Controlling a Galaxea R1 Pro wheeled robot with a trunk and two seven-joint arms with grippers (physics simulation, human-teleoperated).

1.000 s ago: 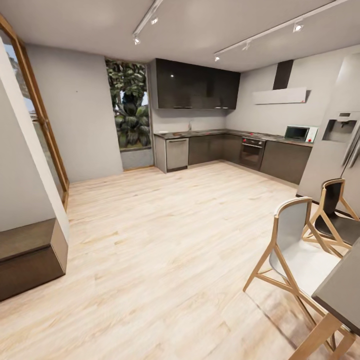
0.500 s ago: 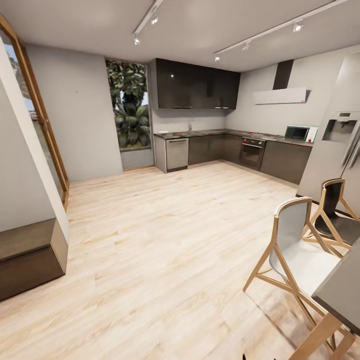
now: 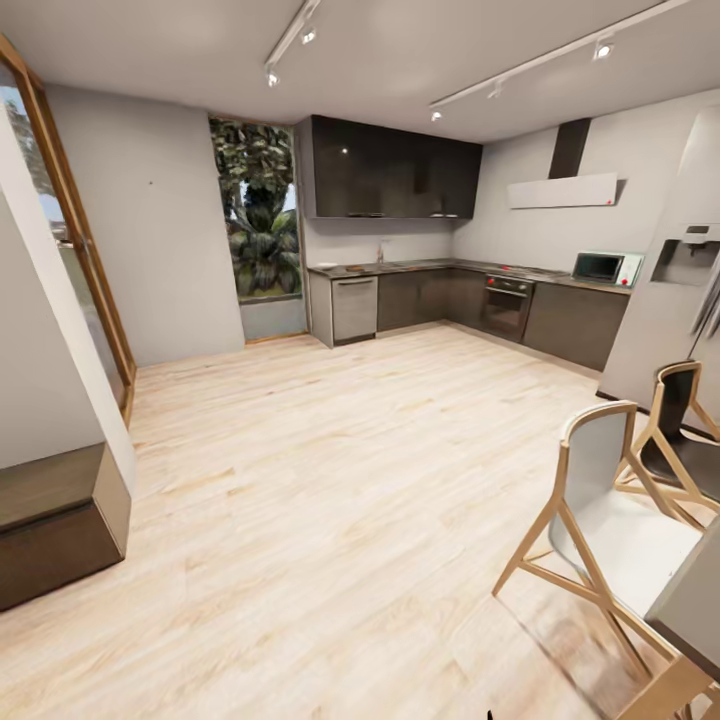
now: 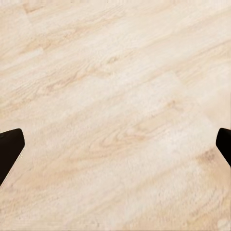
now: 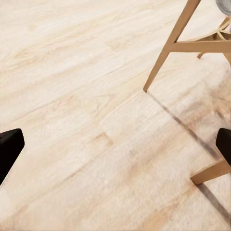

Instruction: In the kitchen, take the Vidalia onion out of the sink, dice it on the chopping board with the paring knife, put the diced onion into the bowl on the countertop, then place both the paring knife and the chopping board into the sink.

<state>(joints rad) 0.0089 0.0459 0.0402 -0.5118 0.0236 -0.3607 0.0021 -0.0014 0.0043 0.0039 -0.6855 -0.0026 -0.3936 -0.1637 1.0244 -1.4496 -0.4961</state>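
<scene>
- Far beyond the pale wooden chair with grey seat (image 3: 612, 500), the grey L-shaped worktop (image 3: 420, 266) waits.
- Both end effectors, left (image 4: 115, 149) and right (image 5: 115, 149), spread wide, empty.
- Risk: driving forward could clip chair legs.

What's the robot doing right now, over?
Both hands open, empty, above wood floor. Countertop far across room. Chairs close on right.
</scene>
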